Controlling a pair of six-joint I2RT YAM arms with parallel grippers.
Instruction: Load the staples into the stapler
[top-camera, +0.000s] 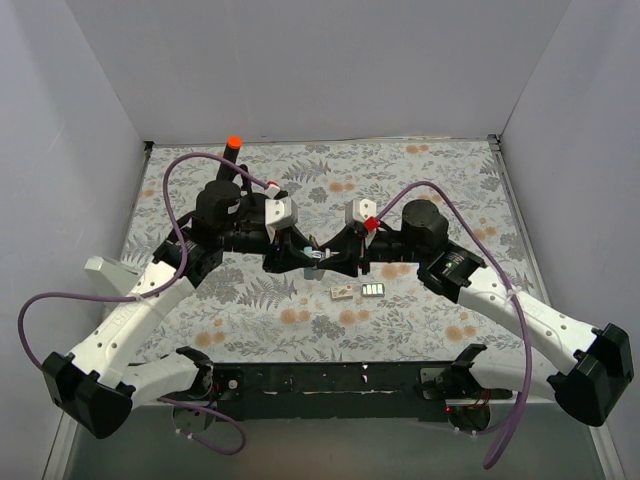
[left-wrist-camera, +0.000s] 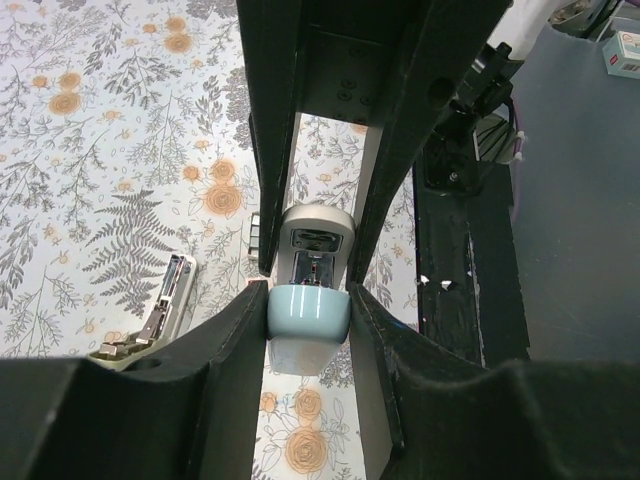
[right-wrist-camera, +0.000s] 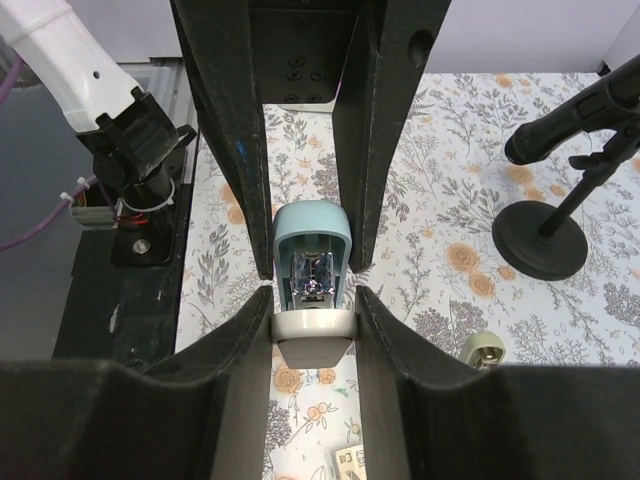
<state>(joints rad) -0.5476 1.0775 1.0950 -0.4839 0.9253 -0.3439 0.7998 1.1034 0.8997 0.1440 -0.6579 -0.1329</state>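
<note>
- I have two arms. My left fingers (left-wrist-camera: 235, 340) and right fingers (right-wrist-camera: 240, 340) each pinch one end of the one light blue and white stapler.
- Another stapler (left-wrist-camera: 165, 305) lies on the table (top-camera: 450, 200) beside them with its metal exposed. I judge it is not yet loaded.
- One box (top-camera: 343, 292) sits at mid-table.
- The staples (top-camera: 372, 290) lie just beside the box, ungrasped. I cannot count the blocks.

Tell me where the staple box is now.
In the top view, the staple box lies on the floral mat at mid-table, just below the right gripper in the picture, with a small striped block close on its right.
</note>
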